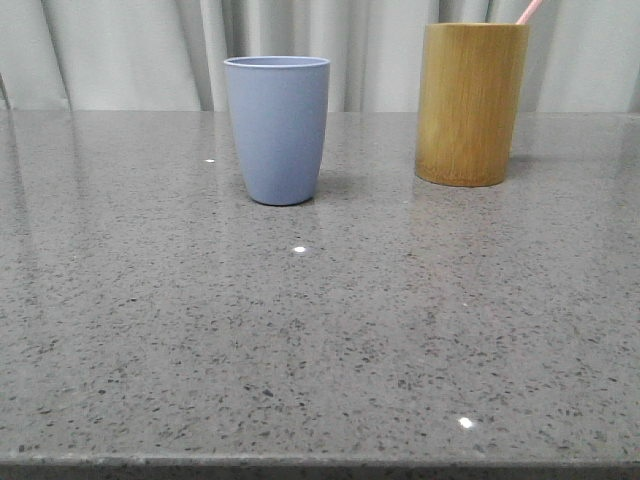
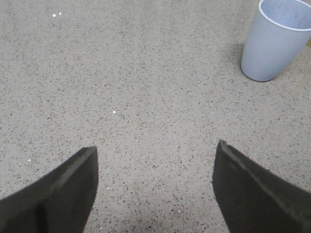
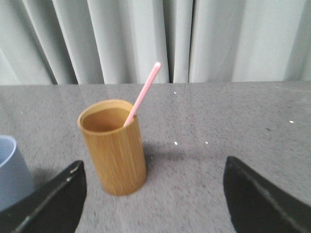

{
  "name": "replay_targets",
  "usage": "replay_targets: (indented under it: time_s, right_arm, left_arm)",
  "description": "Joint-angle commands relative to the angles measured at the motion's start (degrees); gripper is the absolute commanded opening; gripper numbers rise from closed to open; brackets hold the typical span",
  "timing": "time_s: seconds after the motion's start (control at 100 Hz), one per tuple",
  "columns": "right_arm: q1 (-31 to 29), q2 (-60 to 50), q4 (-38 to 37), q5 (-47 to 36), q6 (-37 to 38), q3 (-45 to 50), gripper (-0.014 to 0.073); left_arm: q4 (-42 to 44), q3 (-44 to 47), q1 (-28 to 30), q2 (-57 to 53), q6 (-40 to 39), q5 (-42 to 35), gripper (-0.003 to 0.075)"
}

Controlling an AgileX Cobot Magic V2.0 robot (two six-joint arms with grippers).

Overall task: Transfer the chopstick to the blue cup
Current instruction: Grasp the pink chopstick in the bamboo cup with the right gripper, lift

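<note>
Front view: speckled grey stone table (image 1: 300, 340); matte blue cup (image 1: 277, 128) upper centre, tapered, rounded base. Bamboo cup (image 1: 470, 103) upper right, straight grained cylinder. Thin pink chopstick (image 3: 142, 94) leaned inside bamboo cup, tip above rim. Left gripper (image 2: 155, 187) and right gripper (image 3: 153, 196) spread wide, nothing held, above table.

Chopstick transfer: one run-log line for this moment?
chopstick leaning in bamboo cup | blue cup upright | left gripper open | right gripper open
</note>
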Motion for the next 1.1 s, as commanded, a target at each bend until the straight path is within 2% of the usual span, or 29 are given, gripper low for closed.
replay_targets:
  time_s: [0.0, 0.26, 0.33, 0.59, 0.89, 0.98, 1.09]
  right_arm:
    - [0.66, 5.31, 2.74, -11.57, -0.32, -1.41, 0.0581]
    - [3.52, 19.91, 3.16, -32.07, -0.19, -2.01, 0.0581]
    - [3.98, 23.30, 3.16, -35.36, -0.19, -2.98, 0.0581]
    - [4.02, 33.14, 3.16, -44.13, 2.68, -8.12, 0.0581]
    - [4.02, 38.62, 3.16, -45.23, 6.85, -12.04, 0.0574]
    - [4.02, 38.68, 3.16, -45.18, 8.72, -12.04, 0.0512]
    - [4.02, 38.68, 3.16, -45.18, 9.09, -12.04, 0.0373]
  left_arm:
    - [-0.95, -1.12, 0.17, -0.51, -0.56, -4.88, 0.0484]
    - [-0.95, -1.12, 0.17, -0.51, -0.56, -5.09, 0.0484]
    - [-0.95, -1.12, 0.17, -0.51, -0.56, -5.09, 0.0484]
    - [-0.95, -1.12, 0.17, -0.51, -0.56, -5.31, 0.0484]
    - [-0.95, -1.12, 0.17, -0.51, -0.56, -5.31, 0.0484]
    - [-0.95, -1.12, 0.17, -0.51, -0.56, -5.31, 0.0484]
    - [-0.95, -1.12, 0.17, -0.51, -0.56, -5.31, 0.0484]
